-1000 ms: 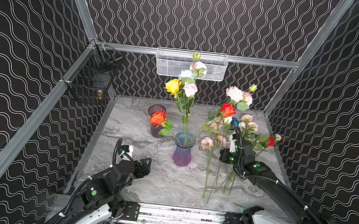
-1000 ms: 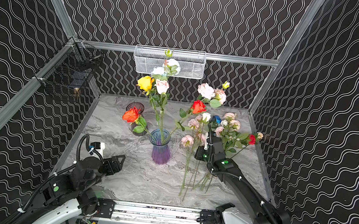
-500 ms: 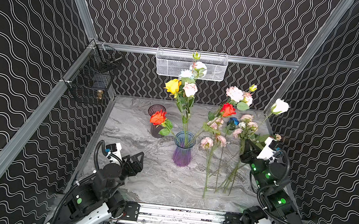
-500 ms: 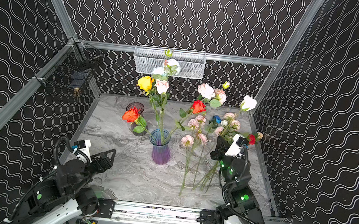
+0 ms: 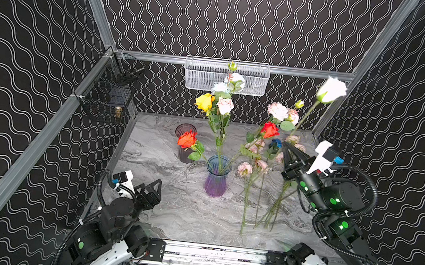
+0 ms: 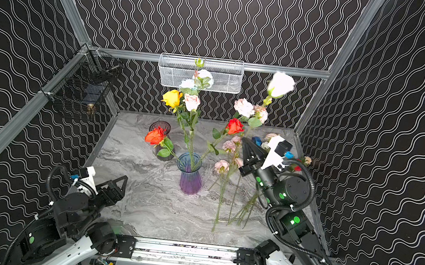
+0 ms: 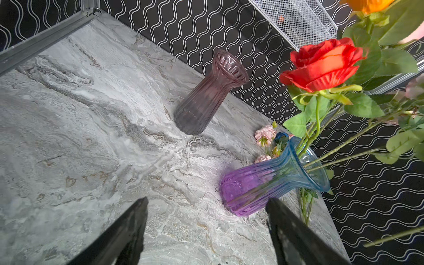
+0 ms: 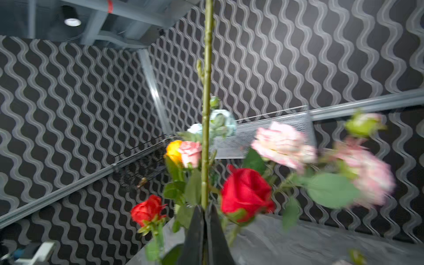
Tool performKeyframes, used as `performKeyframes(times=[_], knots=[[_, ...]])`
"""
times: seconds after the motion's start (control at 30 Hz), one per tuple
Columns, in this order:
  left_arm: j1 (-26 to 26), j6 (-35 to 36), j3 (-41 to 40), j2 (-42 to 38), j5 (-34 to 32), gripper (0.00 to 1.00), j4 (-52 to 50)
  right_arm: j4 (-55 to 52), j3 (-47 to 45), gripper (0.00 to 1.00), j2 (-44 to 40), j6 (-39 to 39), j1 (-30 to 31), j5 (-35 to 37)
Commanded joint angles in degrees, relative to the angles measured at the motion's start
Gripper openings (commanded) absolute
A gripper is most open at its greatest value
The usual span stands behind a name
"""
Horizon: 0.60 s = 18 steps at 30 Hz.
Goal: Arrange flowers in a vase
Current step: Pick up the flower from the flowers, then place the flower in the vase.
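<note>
My right gripper (image 8: 204, 210) sits at the right of both top views, jaws pressed together on the thin green stem of a white rose (image 5: 331, 89). In the right wrist view that stem runs straight up out of the closed fingertips. The bloom stands high at the upper right of the frame, slightly blurred, close to the corner post. My left gripper (image 7: 207, 199) hangs at the lower left, wide open and holding nothing. The blue-and-purple vase (image 5: 216, 178) stands upright mid-frame on the marble table (image 5: 170, 214), carrying a yellow rose (image 5: 204, 102) plus pink and red blooms. The loose flowers (image 5: 259, 191) lie on the table just right of it. A dark vase (image 7: 206, 96) stands behind it, toward the upper left.
</note>
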Motion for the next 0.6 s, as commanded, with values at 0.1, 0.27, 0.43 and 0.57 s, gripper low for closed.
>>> performKeyframes(times=[0.1, 0.27, 0.43, 0.57], knots=[[0.0, 0.1, 0.5, -1.7, -2.3, 0.84, -1.5, 3.3, 10.8, 0.00, 10.9, -13.4, 14.0, 8.3], [0.0, 0.0, 1.4, -2.4, -2.5, 0.84, -3.0, 6.3, 19.0, 0.00, 19.8, -16.2, 14.8, 9.9], [0.1, -0.2, 1.4, -3.3, -2.8, 0.84, -3.5, 7.0, 25.8, 0.00, 28.9, -20.4, 14.8, 15.0], [0.1, -0.9, 1.0, -4.1, -2.7, 0.84, -3.8, 9.3, 25.6, 0.00, 33.3, -20.7, 14.6, 17.2]])
